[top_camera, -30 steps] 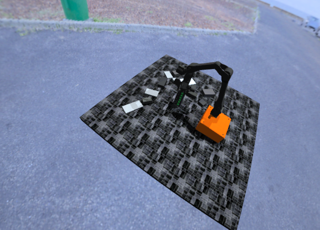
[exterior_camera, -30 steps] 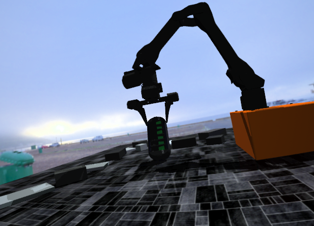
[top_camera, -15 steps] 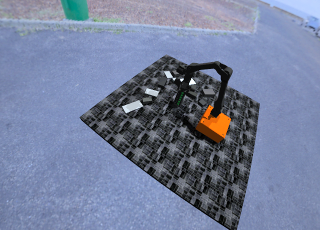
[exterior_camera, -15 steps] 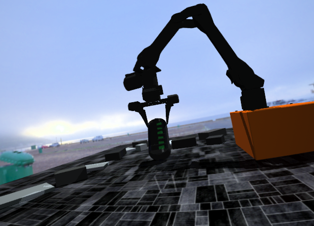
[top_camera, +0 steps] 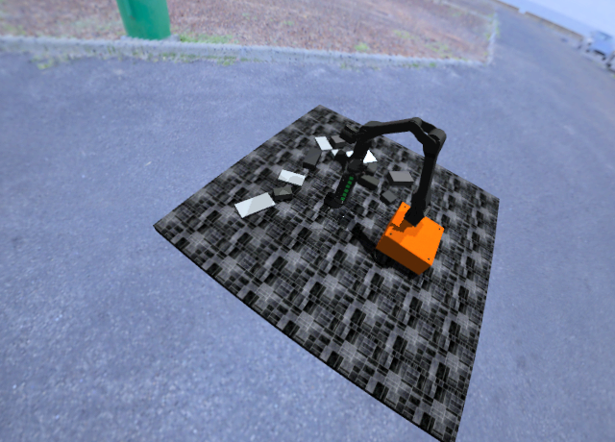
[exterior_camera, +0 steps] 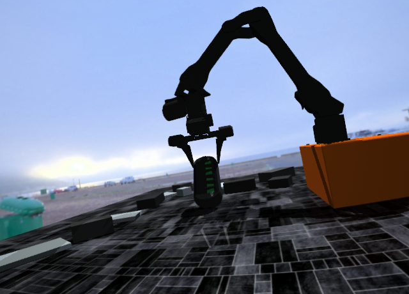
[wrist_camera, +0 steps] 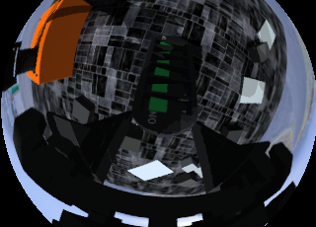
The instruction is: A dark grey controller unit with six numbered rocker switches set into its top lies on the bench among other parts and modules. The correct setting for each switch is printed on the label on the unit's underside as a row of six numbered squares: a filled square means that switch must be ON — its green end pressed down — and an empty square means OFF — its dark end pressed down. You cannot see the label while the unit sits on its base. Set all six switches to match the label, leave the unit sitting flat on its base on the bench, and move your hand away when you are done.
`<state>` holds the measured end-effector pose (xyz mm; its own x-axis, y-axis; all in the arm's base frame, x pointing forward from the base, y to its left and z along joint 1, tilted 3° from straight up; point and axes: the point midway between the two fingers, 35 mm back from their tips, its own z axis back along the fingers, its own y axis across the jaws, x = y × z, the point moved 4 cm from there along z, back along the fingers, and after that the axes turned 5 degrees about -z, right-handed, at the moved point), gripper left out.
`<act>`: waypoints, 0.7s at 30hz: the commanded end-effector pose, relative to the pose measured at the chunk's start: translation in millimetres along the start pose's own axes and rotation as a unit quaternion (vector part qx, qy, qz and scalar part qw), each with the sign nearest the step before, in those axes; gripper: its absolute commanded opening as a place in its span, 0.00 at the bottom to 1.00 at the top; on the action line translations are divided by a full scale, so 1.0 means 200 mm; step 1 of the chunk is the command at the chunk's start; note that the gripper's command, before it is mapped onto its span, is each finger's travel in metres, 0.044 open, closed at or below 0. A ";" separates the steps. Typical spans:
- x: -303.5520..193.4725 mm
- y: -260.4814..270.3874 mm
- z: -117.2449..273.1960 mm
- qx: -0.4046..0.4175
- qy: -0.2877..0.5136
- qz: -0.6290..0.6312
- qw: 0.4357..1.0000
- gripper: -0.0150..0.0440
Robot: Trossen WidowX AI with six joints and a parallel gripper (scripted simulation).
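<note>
The dark grey controller unit point(top_camera: 347, 187) point(exterior_camera: 202, 185) point(wrist_camera: 171, 122) is on end, steeply tilted, with its switch face towards the top and exterior views. Its lower end is at or just above the mat; contact is unclear. Green switch ends show in a row along the face, and an ON mark shows near the gripped end in the wrist view. Which ends are pressed down is hard to tell. The underside label is hidden. My gripper point(exterior_camera: 206, 163) point(wrist_camera: 163, 119) is above the unit, shut on its upper end, one finger on each side.
An orange block point(top_camera: 412, 241) point(exterior_camera: 366, 172) point(wrist_camera: 61, 41) carries the arm's base. White plates point(top_camera: 254, 205) point(exterior_camera: 36, 251) point(wrist_camera: 253, 91) and dark blocks point(top_camera: 311, 158) point(exterior_camera: 92, 229) lie on the patterned mat point(top_camera: 357, 298) point(exterior_camera: 185, 268). More dark blocks point(top_camera: 368, 181) point(exterior_camera: 239, 185) lie behind the unit.
</note>
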<state>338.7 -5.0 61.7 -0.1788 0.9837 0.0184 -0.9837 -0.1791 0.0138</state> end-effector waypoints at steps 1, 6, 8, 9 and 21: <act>-0.01 0.00 -0.02 0.004 0.001 0.003 1.000 0.83; -0.03 0.00 -0.03 0.004 0.001 0.003 1.000 0.83; -0.03 0.00 -0.04 0.004 0.002 0.003 1.000 0.83; -0.04 0.00 -0.04 0.004 0.002 0.003 1.000 0.83; -0.07 0.00 -0.07 0.004 0.002 0.003 1.000 0.83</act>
<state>341.8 -17.2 51.4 -0.1787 0.9838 0.0167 -0.9838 -0.1790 0.0140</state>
